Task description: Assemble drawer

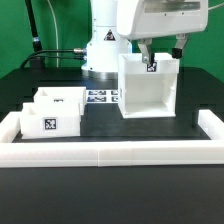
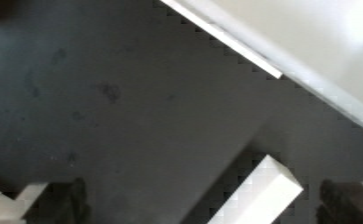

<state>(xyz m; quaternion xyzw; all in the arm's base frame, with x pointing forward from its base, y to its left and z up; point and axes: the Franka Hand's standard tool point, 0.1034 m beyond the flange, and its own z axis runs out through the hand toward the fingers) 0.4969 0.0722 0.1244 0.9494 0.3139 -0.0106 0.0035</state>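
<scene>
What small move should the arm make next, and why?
Probably lower the gripper a little and close it on the top edge of the housing. Its fingers stand apart at the top of that wall, holding nothing, while the two trays lie loose at the exterior view's left, so the housing seems to come first.

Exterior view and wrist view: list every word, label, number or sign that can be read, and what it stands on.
No readable words or numbers in either view.
Front tray: square tag, black-and-white pattern only.
Housing: small tag at its top edge, pattern only.
Marker board: several tags, too small to make out.
Wrist view: no markings at all.
</scene>
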